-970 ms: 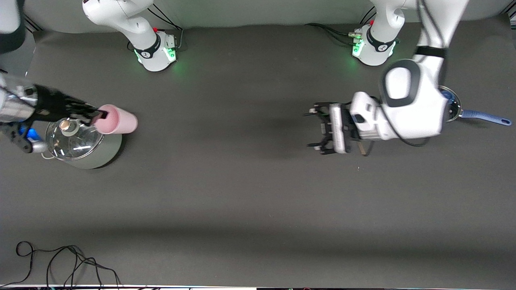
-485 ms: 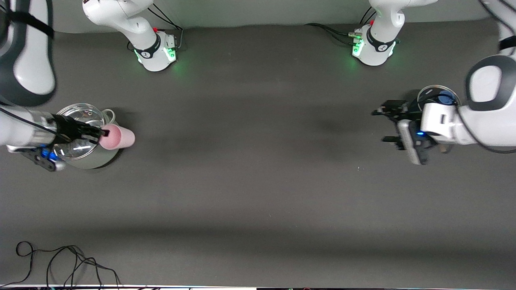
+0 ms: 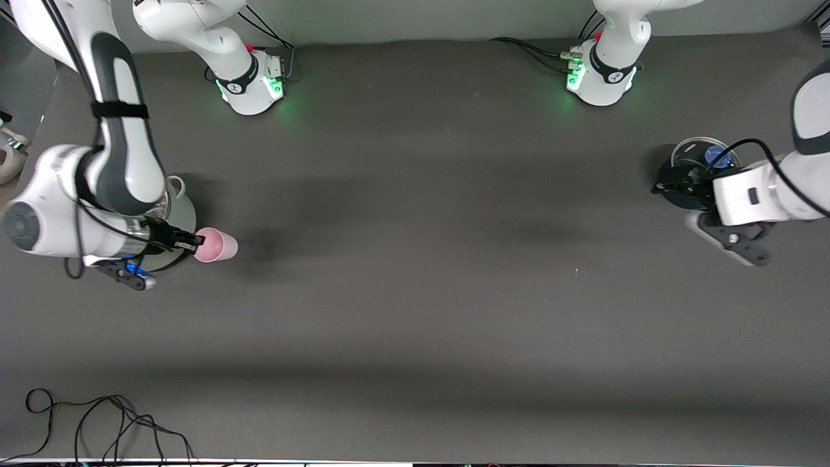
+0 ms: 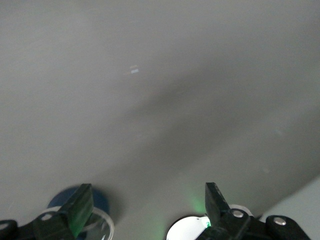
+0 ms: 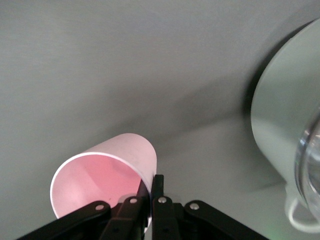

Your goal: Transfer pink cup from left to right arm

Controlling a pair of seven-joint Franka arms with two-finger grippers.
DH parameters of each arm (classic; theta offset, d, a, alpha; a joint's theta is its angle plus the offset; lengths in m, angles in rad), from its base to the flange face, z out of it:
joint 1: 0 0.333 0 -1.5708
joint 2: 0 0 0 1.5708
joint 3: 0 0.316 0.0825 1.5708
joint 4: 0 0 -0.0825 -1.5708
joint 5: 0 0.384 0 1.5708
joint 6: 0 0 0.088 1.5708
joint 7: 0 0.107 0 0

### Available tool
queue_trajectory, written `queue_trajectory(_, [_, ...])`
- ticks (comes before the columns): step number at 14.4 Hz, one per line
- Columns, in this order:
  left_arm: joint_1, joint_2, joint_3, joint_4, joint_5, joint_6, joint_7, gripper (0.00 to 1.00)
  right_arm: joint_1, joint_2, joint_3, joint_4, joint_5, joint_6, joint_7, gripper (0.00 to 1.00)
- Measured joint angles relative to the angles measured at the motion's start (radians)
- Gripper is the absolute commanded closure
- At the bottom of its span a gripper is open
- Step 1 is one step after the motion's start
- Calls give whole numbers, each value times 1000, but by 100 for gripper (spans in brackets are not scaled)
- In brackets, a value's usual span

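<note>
1. A loose black cable (image 3: 97, 421) lies coiled at the table (image 3: 415, 311) edge nearest the front camera, toward the right arm's end.
2. A wide bare stretch of table runs between the two arms.
3. The right tool (image 3: 192, 242) is pressed together on the rim of the pink cup (image 3: 217, 245), held tipped on its side just beside the silver pot (image 3: 178, 207) at the right arm's end.
4. The left tool (image 3: 671, 181), fingers (image 4: 80, 207) spread and holding nothing, hangs over the blue pan (image 3: 710, 155) near the table edge at the left arm's end.
</note>
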Motion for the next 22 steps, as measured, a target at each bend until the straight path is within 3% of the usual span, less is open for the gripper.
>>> queue_trajectory(3, [-1,-13,-9,35,76,-4,-199,0,7,68,16,-49,22,105,-11,100])
queue_trajectory(7, [-7,-28,-13,40,93,-19,-449,0,33,137,15,-49,80,173,-17,100])
queue_trajectory(8, [-4,-28,-10,40,94,-18,-464,0,39,135,15,-49,84,173,-17,86])
queue_trajectory(9, [-2,-28,-7,40,95,-17,-469,0,45,135,16,-49,90,176,-17,50])
queue_trajectory(10, [0,-28,-6,40,97,-12,-472,0,51,135,16,-48,96,178,-17,22])
queue_trajectory(12, [0,-28,-7,40,99,27,-474,0,57,126,16,-39,101,178,-17,0])
queue_trajectory(15, [0,-29,-7,40,99,72,-473,0,57,59,8,-12,89,128,-18,0])
queue_trajectory(18, [-1,-38,-11,30,100,83,-473,0,56,-60,-4,45,-27,-19,-9,0])
queue_trajectory(22, [-1,-99,-11,-46,100,124,-472,0,60,-169,3,237,-116,-301,100,0])
